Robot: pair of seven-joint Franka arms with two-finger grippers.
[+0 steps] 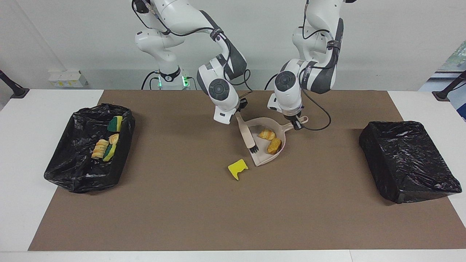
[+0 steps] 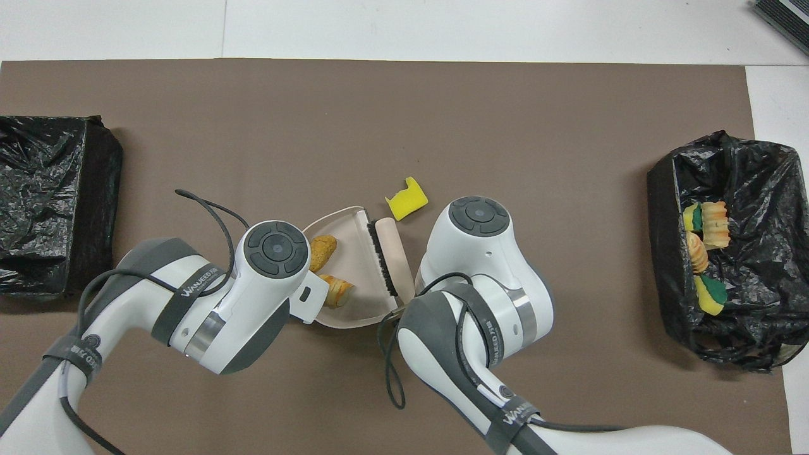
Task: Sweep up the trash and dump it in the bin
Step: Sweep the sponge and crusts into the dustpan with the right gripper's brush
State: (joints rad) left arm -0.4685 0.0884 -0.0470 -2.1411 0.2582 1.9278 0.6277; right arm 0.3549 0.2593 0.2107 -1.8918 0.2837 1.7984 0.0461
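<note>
My left gripper (image 1: 296, 123) is shut on the handle of the beige dustpan (image 1: 264, 157), which rests on the brown mat. Two golden-brown bread scraps (image 1: 267, 134) (image 1: 274, 145) lie inside the pan, also seen from overhead as bread scraps (image 2: 322, 249) in the dustpan (image 2: 351, 253). My right gripper (image 1: 238, 115) is shut on the handle of the beige brush (image 1: 247, 136), whose bristles rest at the pan's open lip. A yellow sponge chunk (image 1: 237, 168) (image 2: 406, 198) lies on the mat just off the pan's lip, farther from the robots. Overhead, both wrists hide the grippers.
An open black-bagged bin (image 1: 62, 174) (image 2: 670, 189) at the right arm's end of the table holds several scraps (image 1: 103, 147). A second black-bagged box (image 1: 407, 160) (image 2: 44, 208) sits at the left arm's end.
</note>
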